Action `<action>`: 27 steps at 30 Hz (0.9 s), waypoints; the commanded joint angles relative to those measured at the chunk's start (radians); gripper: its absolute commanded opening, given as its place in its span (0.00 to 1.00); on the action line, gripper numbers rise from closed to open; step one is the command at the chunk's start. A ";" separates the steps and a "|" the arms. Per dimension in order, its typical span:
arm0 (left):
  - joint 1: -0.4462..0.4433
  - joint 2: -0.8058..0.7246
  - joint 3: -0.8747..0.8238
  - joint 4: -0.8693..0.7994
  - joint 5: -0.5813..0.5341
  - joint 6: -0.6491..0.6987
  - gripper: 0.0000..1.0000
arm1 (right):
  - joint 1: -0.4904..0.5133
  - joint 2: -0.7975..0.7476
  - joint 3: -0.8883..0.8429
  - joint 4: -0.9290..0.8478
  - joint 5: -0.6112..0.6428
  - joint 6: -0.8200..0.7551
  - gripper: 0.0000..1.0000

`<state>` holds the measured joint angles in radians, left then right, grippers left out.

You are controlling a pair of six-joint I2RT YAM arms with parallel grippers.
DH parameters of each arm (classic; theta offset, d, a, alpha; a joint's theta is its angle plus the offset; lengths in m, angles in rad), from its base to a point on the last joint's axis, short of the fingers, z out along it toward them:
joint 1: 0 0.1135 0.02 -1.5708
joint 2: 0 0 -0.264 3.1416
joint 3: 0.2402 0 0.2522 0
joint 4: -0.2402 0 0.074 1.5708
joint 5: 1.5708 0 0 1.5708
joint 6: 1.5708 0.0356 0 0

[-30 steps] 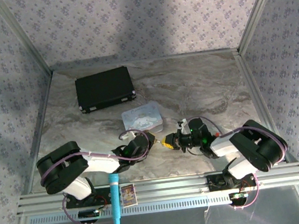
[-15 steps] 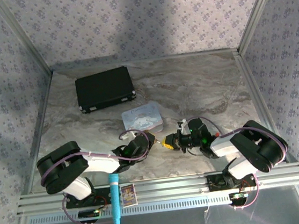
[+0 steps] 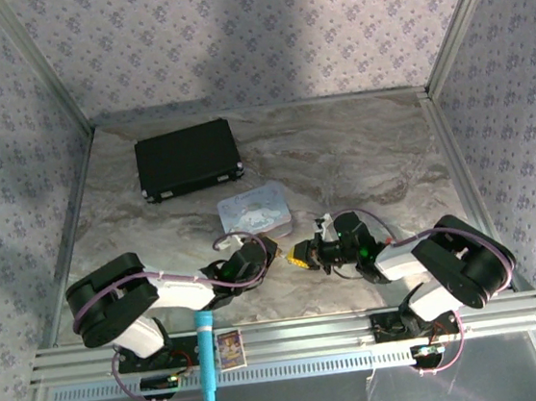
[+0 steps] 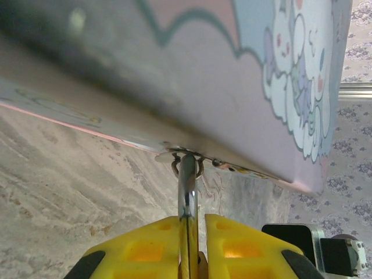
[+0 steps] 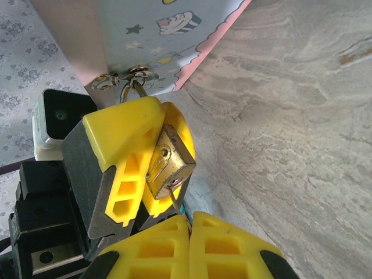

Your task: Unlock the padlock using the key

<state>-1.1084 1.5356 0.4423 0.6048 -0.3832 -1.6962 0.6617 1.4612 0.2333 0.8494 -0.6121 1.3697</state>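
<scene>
The black case (image 3: 189, 158) lies at the far left of the marble table (image 3: 369, 150), well apart from the arms; a blue pen-shaped stick (image 3: 208, 358) and a small card (image 3: 230, 348) rest on the front rail by the left arm's base; the left gripper (image 3: 272, 249) reaches toward the table's middle, just below the near corner of the pastel tin (image 3: 255, 212); its yellow fingers (image 4: 145, 244) are clenched on the padlock (image 5: 168, 161), which the left wrist view shows edge-on as a bright metal strip between them; the padlock's thin shackle (image 5: 137, 89) runs up through the small metal hasp (image 4: 185, 156) on the tin's edge, so the brass body hangs just beside the tin, off the table; the key (image 5: 174, 200) is a thin silvery shaft meeting the padlock's underside at the keyhole, though how deep it sits cannot be told; the right gripper (image 5: 189, 225) faces the left one from the right, nearly touching it, its yellow jaws pressed together on the key's end.
</scene>
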 commanded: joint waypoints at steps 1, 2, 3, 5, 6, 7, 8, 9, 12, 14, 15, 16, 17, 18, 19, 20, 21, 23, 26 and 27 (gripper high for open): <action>-0.021 -0.043 -0.017 0.040 -0.002 -0.054 0.09 | 0.001 0.025 0.023 0.055 0.054 0.015 0.00; -0.022 -0.050 -0.014 0.034 -0.003 -0.049 0.09 | 0.001 0.036 0.028 0.059 0.052 0.019 0.00; -0.024 -0.054 -0.010 0.030 -0.002 -0.040 0.09 | 0.002 0.045 0.030 0.072 0.058 0.026 0.00; -0.025 -0.064 -0.008 0.021 -0.002 -0.039 0.09 | 0.001 0.070 0.032 0.109 0.063 0.042 0.00; -0.027 -0.066 -0.008 0.019 -0.004 -0.039 0.09 | 0.002 0.079 0.031 0.130 0.068 0.051 0.00; -0.025 -0.067 -0.012 0.018 -0.008 -0.041 0.09 | 0.004 0.085 0.029 0.150 0.075 0.059 0.00; -0.025 -0.066 -0.015 0.021 -0.012 -0.044 0.09 | 0.007 0.089 0.029 0.155 0.078 0.061 0.00; -0.025 -0.067 -0.018 0.021 -0.014 -0.045 0.09 | 0.011 0.092 0.031 0.157 0.081 0.062 0.00; -0.025 -0.060 -0.012 0.007 -0.014 -0.048 0.10 | 0.035 0.094 0.026 0.175 0.104 0.073 0.00; -0.026 -0.055 -0.005 0.001 -0.015 -0.049 0.13 | 0.049 0.095 0.011 0.192 0.129 0.092 0.00; -0.025 -0.052 -0.002 0.003 -0.014 -0.051 0.14 | 0.054 0.098 0.006 0.200 0.139 0.101 0.00; -0.027 -0.049 0.001 0.003 -0.013 -0.054 0.14 | 0.059 0.104 0.003 0.212 0.146 0.107 0.00; -0.027 -0.045 0.005 0.007 -0.012 -0.053 0.14 | 0.065 0.111 0.006 0.227 0.149 0.112 0.00; -0.028 -0.043 0.010 0.009 -0.010 -0.053 0.14 | 0.071 0.121 0.005 0.247 0.158 0.120 0.00; -0.027 -0.040 0.012 0.007 -0.009 -0.058 0.14 | 0.077 0.130 0.004 0.265 0.168 0.128 0.00; -0.027 -0.037 0.016 0.007 -0.007 -0.063 0.14 | 0.082 0.140 0.006 0.278 0.172 0.135 0.00; -0.027 -0.035 0.014 0.013 -0.008 -0.069 0.14 | 0.088 0.148 -0.001 0.296 0.189 0.147 0.00; -0.027 -0.036 0.012 0.018 -0.011 -0.076 0.15 | 0.096 0.161 -0.012 0.326 0.220 0.165 0.00; -0.027 -0.046 0.019 -0.017 -0.016 -0.077 0.22 | 0.121 0.169 -0.022 0.357 0.268 0.192 0.00; -0.027 -0.050 0.026 -0.037 -0.015 -0.074 0.23 | 0.131 0.165 -0.024 0.361 0.285 0.199 0.00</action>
<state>-1.1229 1.4998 0.4255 0.5583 -0.4110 -1.7336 0.7658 1.6207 0.2153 1.1194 -0.3878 1.5253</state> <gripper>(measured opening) 0.221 0.051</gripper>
